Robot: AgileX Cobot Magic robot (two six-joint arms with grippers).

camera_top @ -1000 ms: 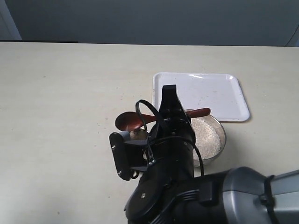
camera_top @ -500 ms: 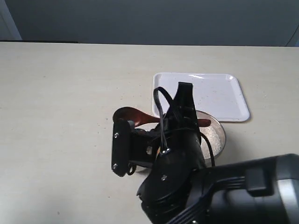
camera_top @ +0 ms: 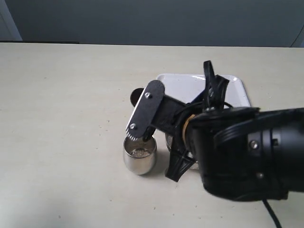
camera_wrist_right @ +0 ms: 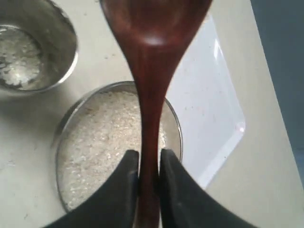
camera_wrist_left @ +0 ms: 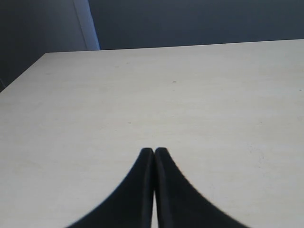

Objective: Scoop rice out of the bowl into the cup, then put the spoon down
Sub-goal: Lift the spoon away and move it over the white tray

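Now the rice is lying in the bottom of the cup, which is standing uncovered on the worktop. A second ago the arm was hiding it, with the spoon hanging over it. The spoon is sitting clamped by its handle in the right gripper, its head showing no grains and reaching out beyond the bowl, which is holding plenty more. One scoop is probably delivered, so another dip or the set-down is coming. The white tray is lying just beside the bowl. The left gripper is hovering clenched over bare pale worktop, and a dark blue-grey wall is closing the room behind.
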